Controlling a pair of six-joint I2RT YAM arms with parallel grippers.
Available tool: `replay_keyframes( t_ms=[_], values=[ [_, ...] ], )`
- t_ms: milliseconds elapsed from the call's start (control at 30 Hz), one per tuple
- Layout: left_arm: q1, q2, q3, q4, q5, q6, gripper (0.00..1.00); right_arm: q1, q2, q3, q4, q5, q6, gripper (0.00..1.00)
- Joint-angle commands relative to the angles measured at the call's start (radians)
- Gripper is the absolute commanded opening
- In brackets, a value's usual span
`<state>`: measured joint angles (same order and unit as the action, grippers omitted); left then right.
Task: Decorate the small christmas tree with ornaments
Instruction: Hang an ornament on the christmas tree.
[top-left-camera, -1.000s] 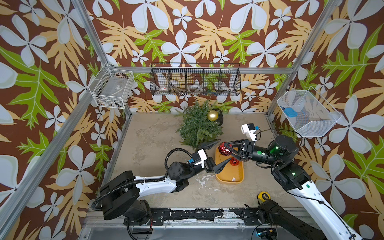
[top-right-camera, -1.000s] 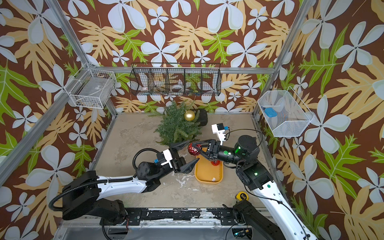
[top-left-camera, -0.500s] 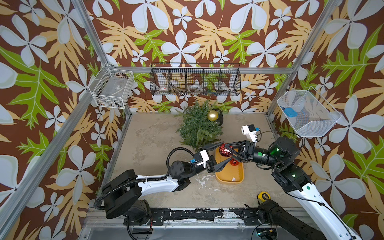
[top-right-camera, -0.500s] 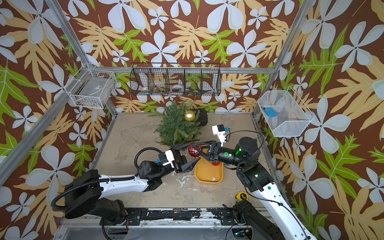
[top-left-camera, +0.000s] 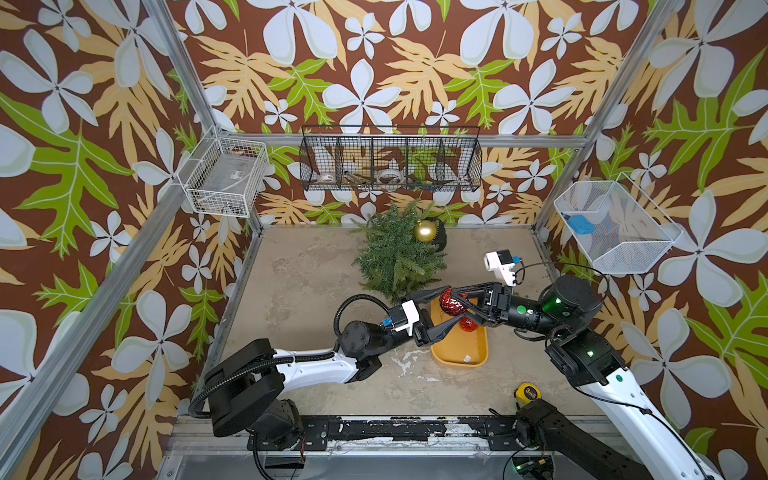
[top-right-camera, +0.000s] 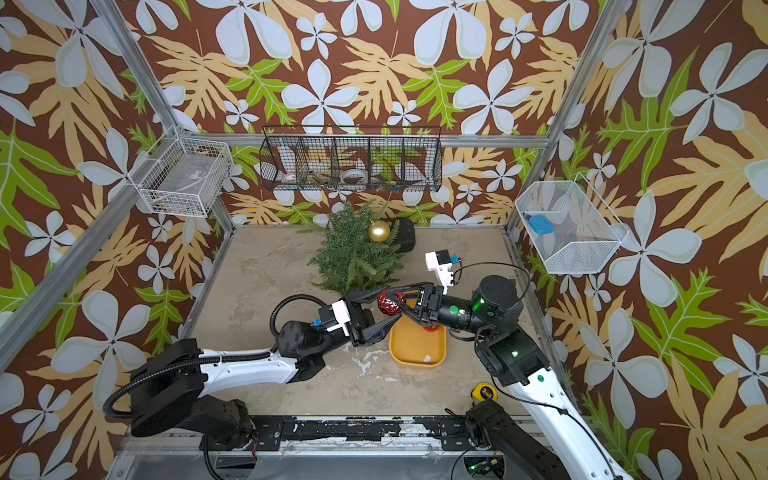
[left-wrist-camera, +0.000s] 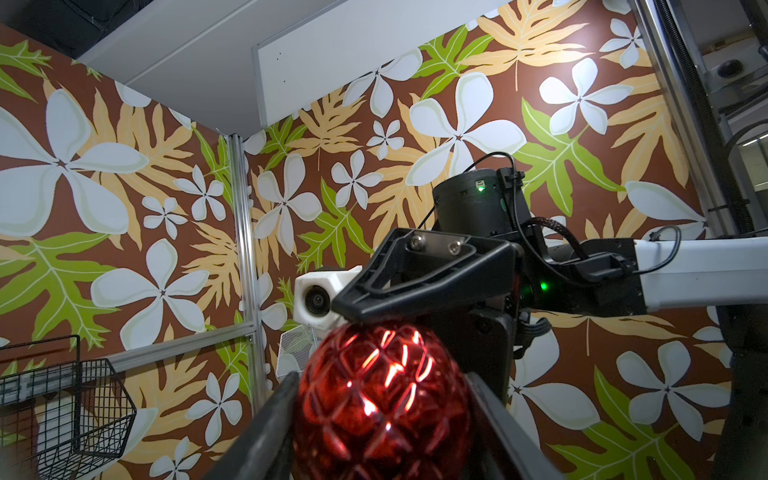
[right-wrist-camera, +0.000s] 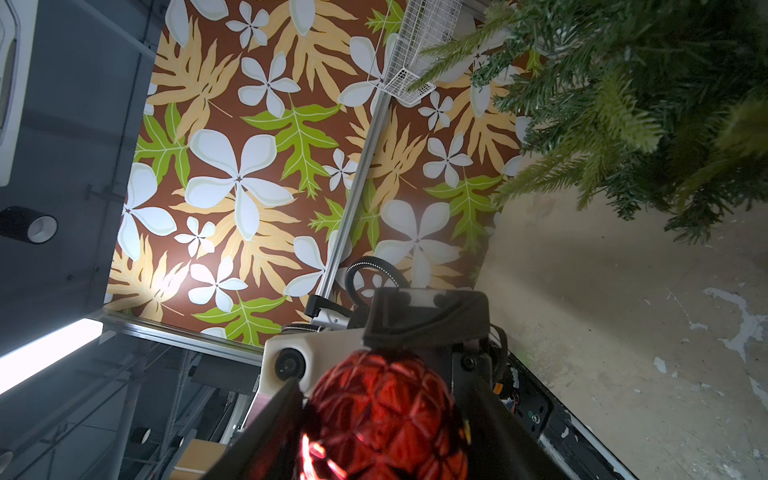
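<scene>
A faceted red ornament (top-left-camera: 453, 301) (top-right-camera: 390, 302) hangs above the far end of the yellow tray (top-left-camera: 457, 353), just in front of the small christmas tree (top-left-camera: 395, 257). My left gripper (top-left-camera: 455, 305) comes from the left and is shut on it; in the left wrist view the ornament (left-wrist-camera: 382, 395) fills the gap between both fingers. My right gripper (top-left-camera: 457, 302) comes from the right with its jaws around the same ornament (right-wrist-camera: 382, 419); I cannot tell whether they still press it. A gold ornament (top-left-camera: 424, 231) sits on the tree. Another red ornament (top-left-camera: 468, 324) lies in the tray.
The tree's black pot (top-left-camera: 440, 232) stands at the back wall. A yellow tape measure (top-left-camera: 525, 392) lies near the front right. A black wire basket (top-left-camera: 390, 164) and white baskets (top-left-camera: 224, 176) (top-left-camera: 615, 226) hang on the walls above the table.
My left gripper has narrowed its jaws onto the red ornament. The right gripper's jaws have widened a little. The ornament has stayed in place.
</scene>
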<state>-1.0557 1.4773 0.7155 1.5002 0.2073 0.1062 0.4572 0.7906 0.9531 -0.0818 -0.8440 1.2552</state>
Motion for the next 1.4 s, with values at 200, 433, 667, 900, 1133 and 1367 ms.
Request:
replay_keyframes(
  t_ms=[200,433,667,900,1133,1367],
  values=[
    [-0.001,-0.031,-0.017,0.012,-0.006,0.026,0.57,0.001,0.001,0.064,-0.150,0.057,-0.135,0.85],
    [-0.001,-0.140,-0.055,-0.238,-0.025,0.135,0.56,0.000,0.091,0.311,-0.585,0.203,-0.533,0.82],
    [-0.002,-0.279,-0.065,-0.678,-0.111,0.327,0.55,0.020,0.161,0.375,-0.762,0.238,-0.696,0.78],
    [0.000,-0.379,-0.094,-0.889,-0.182,0.397,0.55,0.133,0.170,0.290,-0.664,0.236,-0.642,0.78],
    [0.000,-0.422,-0.126,-0.903,-0.187,0.386,0.55,0.181,0.177,0.210,-0.546,0.216,-0.566,0.77],
    [-0.001,-0.442,-0.149,-0.890,-0.194,0.375,0.55,0.217,0.213,0.164,-0.453,0.215,-0.519,0.72]
  ],
)
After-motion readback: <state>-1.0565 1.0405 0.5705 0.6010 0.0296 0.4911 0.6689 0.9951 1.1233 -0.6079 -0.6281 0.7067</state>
